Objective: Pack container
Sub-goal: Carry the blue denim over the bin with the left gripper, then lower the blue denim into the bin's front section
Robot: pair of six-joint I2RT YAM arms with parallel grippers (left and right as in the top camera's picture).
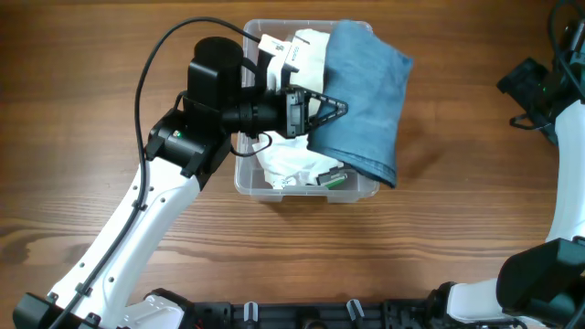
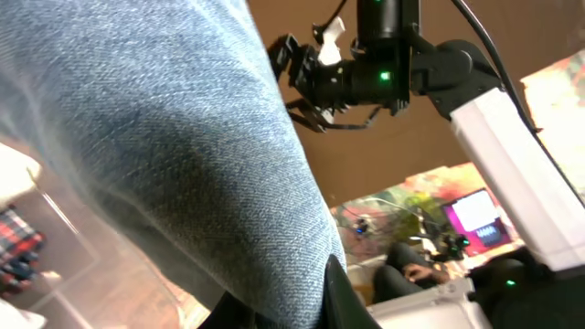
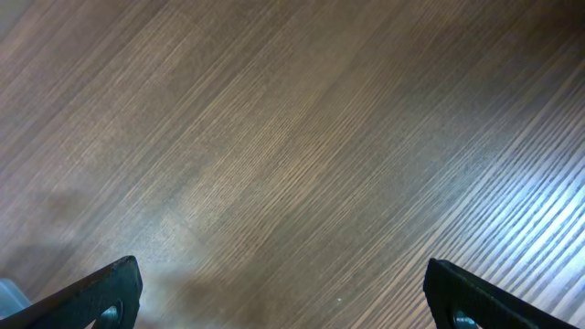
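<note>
The clear container [image 1: 249, 181] stands at the table's middle back. A blue denim cloth [image 1: 366, 91] is held in the air above its right half and reaches past the right rim. My left gripper [image 1: 335, 108] reaches over the container from the left and is shut on the cloth's left edge. In the left wrist view the denim [image 2: 183, 137] fills about a third of the picture, pinched between the dark fingers [image 2: 343, 297] at the bottom. My right gripper [image 3: 283, 292] is open over bare wood, with nothing between its fingers.
White crumpled items [image 1: 291, 164] and a small green thing [image 1: 335, 179] lie inside the container under the cloth. The right arm [image 1: 530, 87] stands off at the far right edge. Wooden tabletop [image 1: 439, 228] surrounds the container.
</note>
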